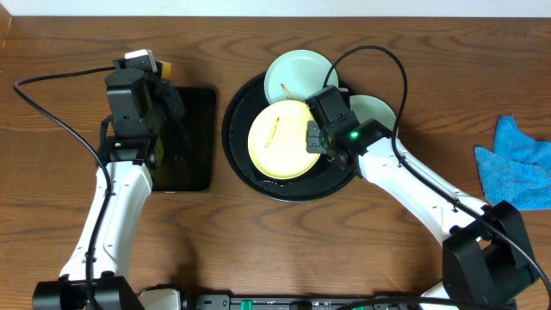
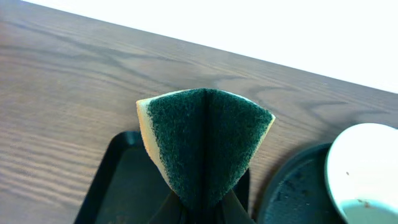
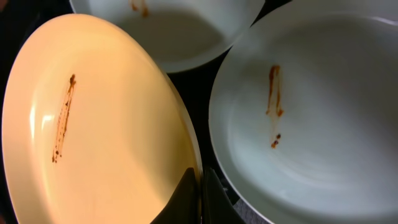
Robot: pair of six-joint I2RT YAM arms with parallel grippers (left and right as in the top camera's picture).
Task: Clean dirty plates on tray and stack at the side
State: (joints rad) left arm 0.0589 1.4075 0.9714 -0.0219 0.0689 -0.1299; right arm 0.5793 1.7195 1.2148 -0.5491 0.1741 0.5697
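Observation:
The round black tray point(image 1: 241, 159) holds three plates. A pale yellow plate point(image 1: 277, 139) with a thin brown smear is tilted up at its right rim, where my right gripper point(image 3: 200, 186) is shut on its edge. Two mint-blue plates lie behind it, one at the back point(image 1: 297, 76) and one at the right point(image 1: 376, 110), each with a brown smear. My left gripper point(image 2: 205, 211) is shut on a folded sponge point(image 2: 205, 146), green scouring face outward, above the rectangular black tray point(image 1: 191, 138) left of the round tray.
A blue cloth point(image 1: 516, 164) lies at the right edge of the wooden table point(image 1: 52, 172). Black cables loop over the table by both arms. The rectangular tray sits close beside the round tray's left rim.

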